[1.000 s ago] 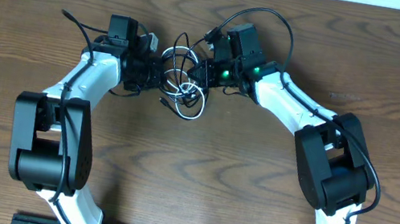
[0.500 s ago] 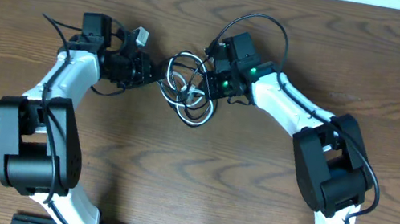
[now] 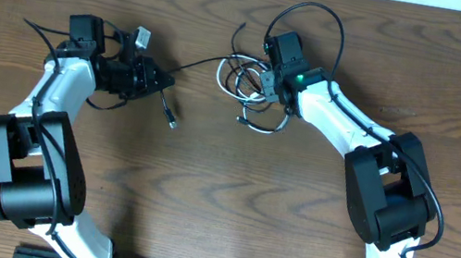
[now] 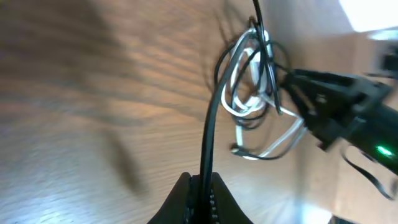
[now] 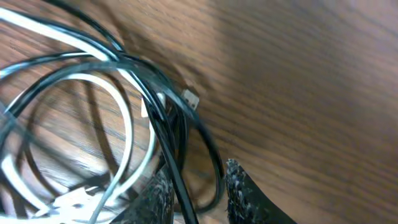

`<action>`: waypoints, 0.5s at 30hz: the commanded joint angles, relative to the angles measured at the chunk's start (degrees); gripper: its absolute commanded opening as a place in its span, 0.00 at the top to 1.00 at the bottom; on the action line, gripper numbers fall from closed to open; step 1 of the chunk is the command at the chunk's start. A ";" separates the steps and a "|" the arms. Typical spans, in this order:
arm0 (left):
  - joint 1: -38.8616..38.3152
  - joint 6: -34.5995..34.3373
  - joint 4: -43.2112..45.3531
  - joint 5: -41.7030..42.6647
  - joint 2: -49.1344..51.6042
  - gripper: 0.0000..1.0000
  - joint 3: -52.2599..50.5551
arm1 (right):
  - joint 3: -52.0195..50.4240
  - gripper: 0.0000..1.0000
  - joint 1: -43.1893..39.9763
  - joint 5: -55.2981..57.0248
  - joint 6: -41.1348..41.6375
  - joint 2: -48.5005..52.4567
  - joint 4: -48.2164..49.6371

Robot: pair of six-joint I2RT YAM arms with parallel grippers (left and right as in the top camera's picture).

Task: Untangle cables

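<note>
The left gripper (image 4: pixel 200 180), pinching the black cable (image 4: pixel 208 124), should pull slowly while the barely parted right gripper (image 5: pixel 199 173) lets it slide free.

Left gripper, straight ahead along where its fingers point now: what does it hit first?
Most likely the tangled bundle of white and black cable loops, lying ahead along the taut thin black cable that the left gripper holds. Only that cable and bare wooden table show before it; height above the table is unclear.
</note>
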 commanded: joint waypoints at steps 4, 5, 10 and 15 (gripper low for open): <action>0.11 -10.93 -2.14 -18.49 -1.60 0.93 0.68 | -0.15 0.61 0.37 -15.17 -1.03 -1.18 2.78; 0.11 -11.26 -2.29 -19.17 -1.60 0.93 0.66 | -0.13 0.61 0.31 -17.03 -1.03 -1.46 3.15; 0.13 -16.26 -4.44 -26.56 -1.60 0.92 0.66 | -0.13 0.57 0.09 -23.89 0.20 -2.75 6.25; 0.13 -21.44 -6.32 -34.25 -1.60 0.92 0.68 | -0.13 0.55 -0.42 -27.71 5.40 -2.91 8.44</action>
